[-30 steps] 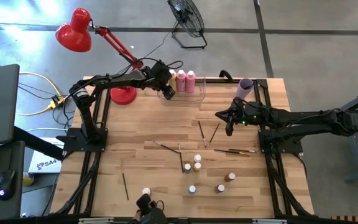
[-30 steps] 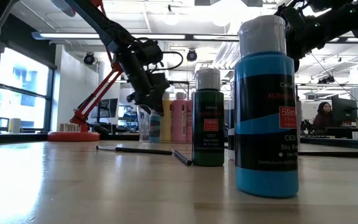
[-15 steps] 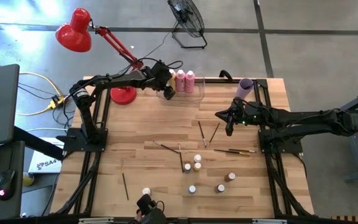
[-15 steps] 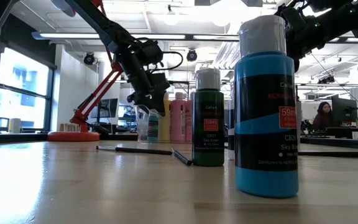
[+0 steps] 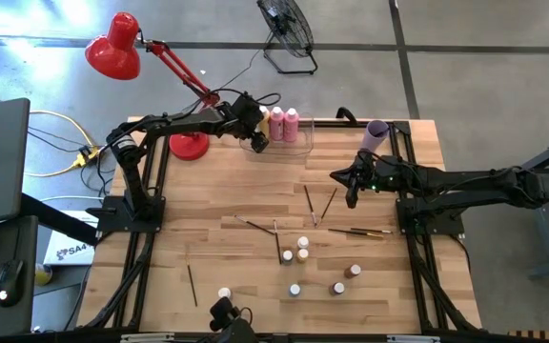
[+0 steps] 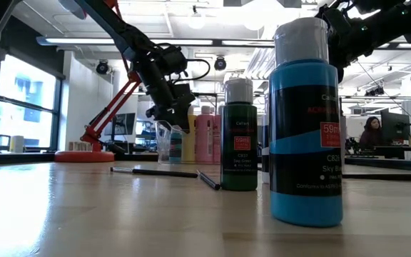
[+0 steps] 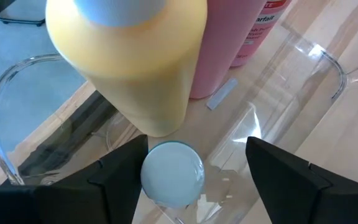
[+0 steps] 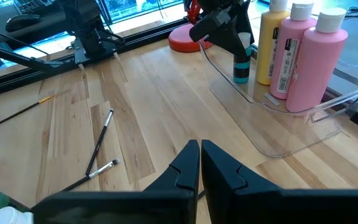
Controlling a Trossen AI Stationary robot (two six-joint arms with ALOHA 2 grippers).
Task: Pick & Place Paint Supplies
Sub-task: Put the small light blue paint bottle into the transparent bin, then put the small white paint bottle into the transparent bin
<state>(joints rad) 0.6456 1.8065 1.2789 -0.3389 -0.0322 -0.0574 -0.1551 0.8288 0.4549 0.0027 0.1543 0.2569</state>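
Now left gripper (image 7: 191,180) gapes wide; tiny white-capped bottle (image 7: 173,173) sits btwn its fingers, inside clear bin (image 7: 319,62).

Yellow bottle (image 7: 129,62) running off the frame's top; small bottle's (image 7: 173,173) label hiding under its white cap.

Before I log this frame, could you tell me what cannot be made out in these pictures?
- Left wrist view: small bottle body colour, hidden under its white cap.
- High view: tiny bottles' colours, too small.
- Low view: clear bin contents, partly hidden behind the open left gripper.
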